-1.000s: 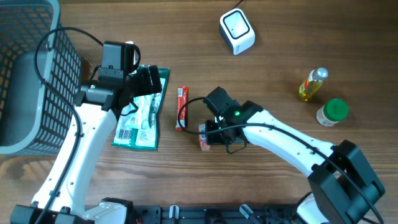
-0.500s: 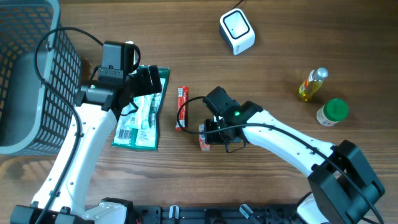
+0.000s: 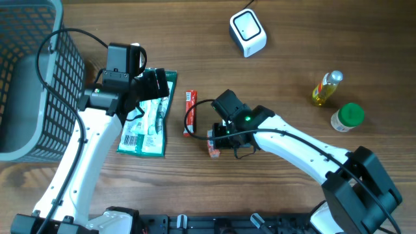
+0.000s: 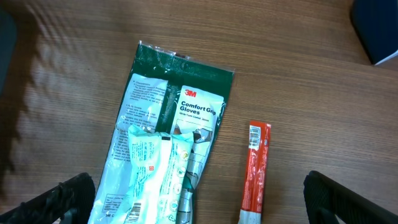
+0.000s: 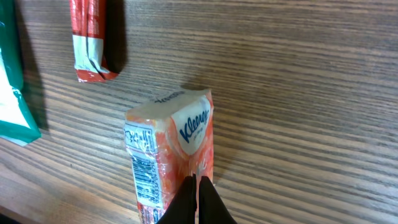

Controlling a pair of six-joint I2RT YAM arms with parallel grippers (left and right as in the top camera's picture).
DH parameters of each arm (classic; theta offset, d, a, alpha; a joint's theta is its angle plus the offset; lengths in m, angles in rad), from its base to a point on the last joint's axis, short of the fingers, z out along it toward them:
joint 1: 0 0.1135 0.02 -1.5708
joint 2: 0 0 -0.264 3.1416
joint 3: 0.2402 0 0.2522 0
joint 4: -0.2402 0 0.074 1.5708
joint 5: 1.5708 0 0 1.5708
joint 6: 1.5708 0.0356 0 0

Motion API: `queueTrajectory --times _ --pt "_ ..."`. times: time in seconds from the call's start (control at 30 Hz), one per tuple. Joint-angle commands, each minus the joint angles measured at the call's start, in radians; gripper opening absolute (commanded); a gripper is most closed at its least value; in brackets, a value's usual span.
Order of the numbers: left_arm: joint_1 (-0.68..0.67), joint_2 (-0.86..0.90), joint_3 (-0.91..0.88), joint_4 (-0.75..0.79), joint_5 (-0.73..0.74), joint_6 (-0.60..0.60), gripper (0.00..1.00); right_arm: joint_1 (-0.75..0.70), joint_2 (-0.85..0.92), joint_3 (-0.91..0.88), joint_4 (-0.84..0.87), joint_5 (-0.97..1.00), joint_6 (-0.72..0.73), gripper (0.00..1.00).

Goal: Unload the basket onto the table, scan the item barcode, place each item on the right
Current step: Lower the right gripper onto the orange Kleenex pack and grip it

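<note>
A small orange Kleenex tissue pack [image 5: 171,158] lies on the wooden table, its barcode on the long side facing left. My right gripper [image 5: 197,186] is shut, its fingertips pinched together on the pack's top wrapper; in the overhead view the right gripper [image 3: 218,140] covers most of the tissue pack [image 3: 212,148]. The white barcode scanner [image 3: 247,32] stands at the far middle of the table. My left gripper [image 4: 202,199] hangs open above a green glove packet [image 4: 180,118], holding nothing; overhead, the left gripper [image 3: 156,83] is over the packet's far end.
A pale wipes pack [image 4: 152,180] lies on the glove packet. A red stick packet [image 3: 189,112] lies between the arms. A grey wire basket [image 3: 26,78] fills the left edge. A yellow bottle [image 3: 327,88] and a green-lidded jar [image 3: 348,117] stand at the right.
The right gripper and the tissue pack have barely moved. The left arm has not moved.
</note>
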Motion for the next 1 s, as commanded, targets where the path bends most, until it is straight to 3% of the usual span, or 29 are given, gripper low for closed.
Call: queueTrajectory --times 0.0,0.97 --pt "0.007 0.002 0.003 0.002 0.008 0.002 1.0 0.003 -0.012 -0.009 0.01 -0.002 0.014 0.05" --pt "0.007 0.002 0.003 0.002 0.008 0.002 1.0 0.072 -0.012 -0.009 0.104 -0.099 0.012 0.05"
